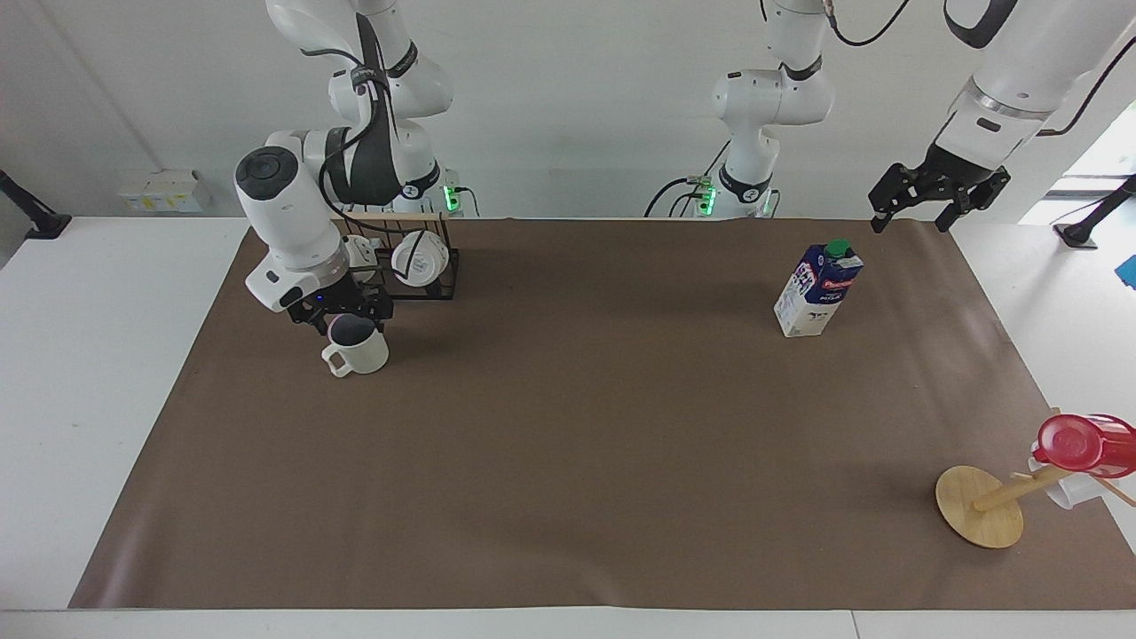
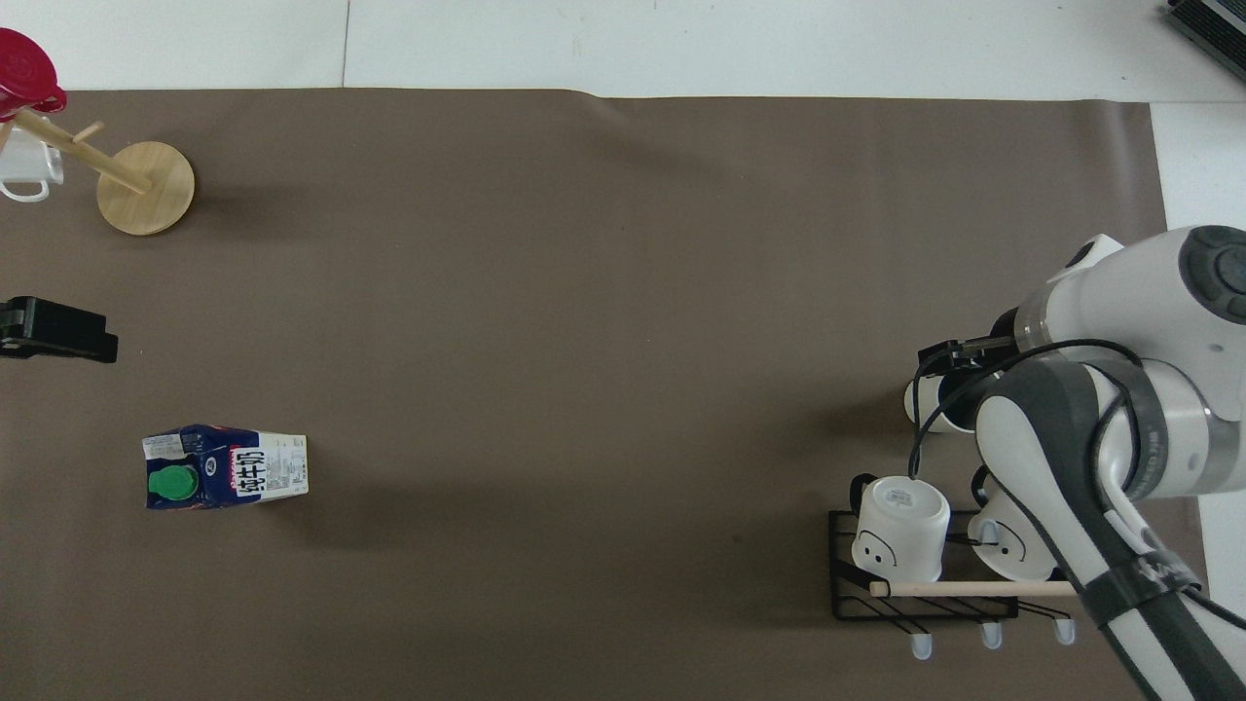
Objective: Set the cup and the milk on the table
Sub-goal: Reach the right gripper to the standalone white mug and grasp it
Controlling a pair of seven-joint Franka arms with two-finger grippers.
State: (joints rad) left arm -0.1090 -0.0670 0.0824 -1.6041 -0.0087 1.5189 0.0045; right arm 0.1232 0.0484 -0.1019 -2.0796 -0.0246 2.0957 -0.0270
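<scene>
— Where's the cup (image 1: 357, 347) and which way does it point?

— Upright on the brown sheet of the table (image 1: 568, 461), toward my right arm's end, not far from the edge nearest us robots, just out from the black rack (image 1: 417, 275) of white mugs (image 1: 421, 258). Mouth up, long axis vertical, loop handle turned away from us.

— And your jaws?

— My right gripper (image 1: 341, 312) is close by the cup's rim. Fingers look spread, but whether they touch or grip it, I cannot tell. From overhead, my arm hides most of the cup (image 2: 925, 401).

— How does it look?

— Small, off-white, dark grey inside.

— The milk (image 1: 817, 290)?

— Standing upright toward my left arm's end, green cap on top, tall axis vertical, blue and white with a red band. My left gripper (image 1: 939, 191) waits in the air over that end's edge, about midway along it, fingers apart, holding nothing.
</scene>
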